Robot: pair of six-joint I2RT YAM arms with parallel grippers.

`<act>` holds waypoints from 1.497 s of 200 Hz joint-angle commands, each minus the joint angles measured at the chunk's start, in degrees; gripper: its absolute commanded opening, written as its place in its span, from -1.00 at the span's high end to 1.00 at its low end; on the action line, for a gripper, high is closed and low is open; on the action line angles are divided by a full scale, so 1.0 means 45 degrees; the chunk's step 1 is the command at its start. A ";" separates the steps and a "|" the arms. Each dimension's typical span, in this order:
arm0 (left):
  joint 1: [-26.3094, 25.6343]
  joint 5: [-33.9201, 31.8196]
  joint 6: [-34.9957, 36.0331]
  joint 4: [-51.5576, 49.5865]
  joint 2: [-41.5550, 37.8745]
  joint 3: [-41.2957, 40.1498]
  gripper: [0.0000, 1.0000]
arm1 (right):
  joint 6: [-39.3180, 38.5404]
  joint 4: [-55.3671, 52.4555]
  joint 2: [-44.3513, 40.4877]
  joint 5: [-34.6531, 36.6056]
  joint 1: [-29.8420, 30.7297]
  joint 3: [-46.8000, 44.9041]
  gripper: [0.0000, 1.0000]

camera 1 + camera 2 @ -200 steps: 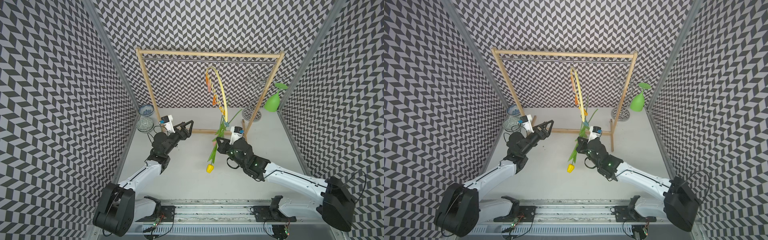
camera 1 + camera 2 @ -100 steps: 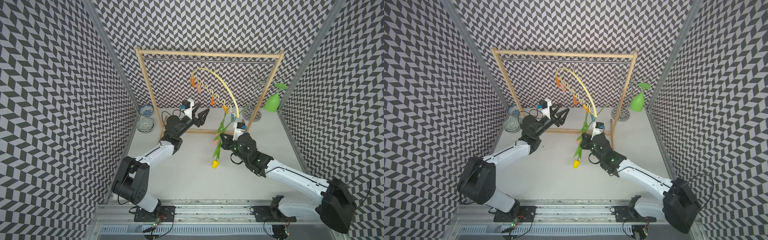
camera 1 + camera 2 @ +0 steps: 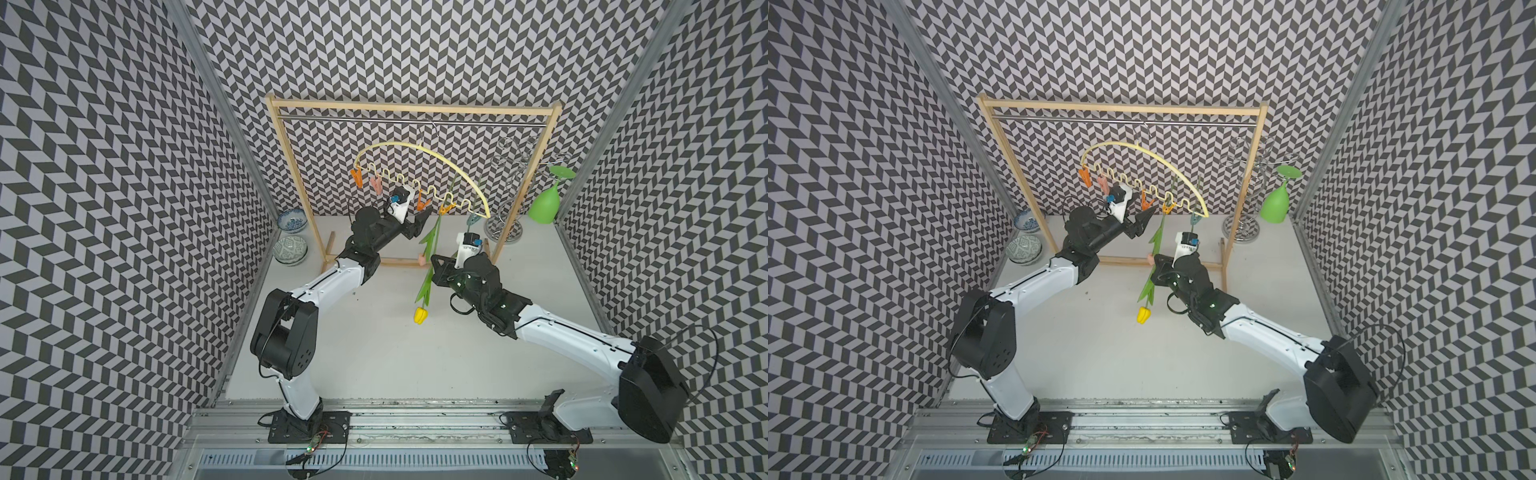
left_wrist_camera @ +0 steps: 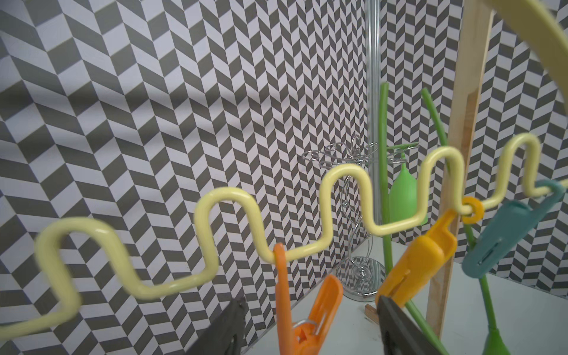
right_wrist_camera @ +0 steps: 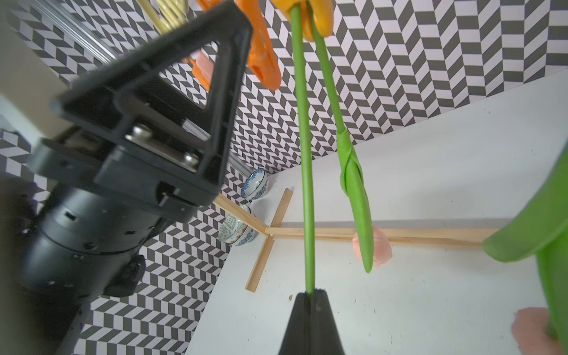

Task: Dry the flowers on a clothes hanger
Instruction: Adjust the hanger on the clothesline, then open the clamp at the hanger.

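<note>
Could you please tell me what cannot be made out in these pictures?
- Left wrist view: orange clothespin inside the left gripper, end cut off by the frame edge.
- Right wrist view: yellow clothespin, where the yellow tulip stem ends, cut off by the frame edge.
- Both top views: contents of the far bowl, too small.

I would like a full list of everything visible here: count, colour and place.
clothes hanger: one, pale yellow, on the rack's rail
clothespins: five seen, orange, pink, amber, teal, on the hanger
yellow tulip: one, bloom down, above the table
pink tulips: two, hanging below the hanger
wooden rack: one, pale, table's back
wire stand: one, silver, back right
goblet: one, green, inverted on the stand
bowls: two, one blue-white, one grey-green, back left
table: one, white, underneath
left gripper: black fingers open around an orange clothespin
right gripper: black fingers shut on the yellow tulip's stem
</note>
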 commanded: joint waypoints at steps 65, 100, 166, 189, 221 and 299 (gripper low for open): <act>-0.0478 -0.0914 0.0562 -0.1360 0.0645 0.1727 -0.03 | -0.0465 0.0183 0.0765 -0.0096 -0.0386 0.1067 1.00; -0.0643 -0.1153 0.0496 -0.1586 0.0497 0.1715 0.01 | -0.0362 0.0075 0.0882 -0.0194 -0.0427 0.1108 1.00; -0.0615 -0.1670 0.0269 -0.1969 -0.0162 0.1266 -0.27 | -0.0131 0.0001 0.0977 -0.0209 -0.0446 0.0972 1.00; -0.0558 -0.1787 0.0138 -0.2086 -0.0448 0.1027 -0.27 | -0.0069 -0.0003 0.1034 -0.0297 -0.0449 0.0993 1.00; -0.0556 -0.1870 0.0133 -0.1985 -0.0910 0.0608 -0.21 | -0.0024 0.0023 0.1134 -0.0302 -0.0446 0.1041 1.00; -0.0556 -0.1943 -0.0126 -0.2000 -0.1241 0.0311 0.10 | -0.0031 -0.0111 0.1249 -0.0462 -0.0446 0.1218 1.00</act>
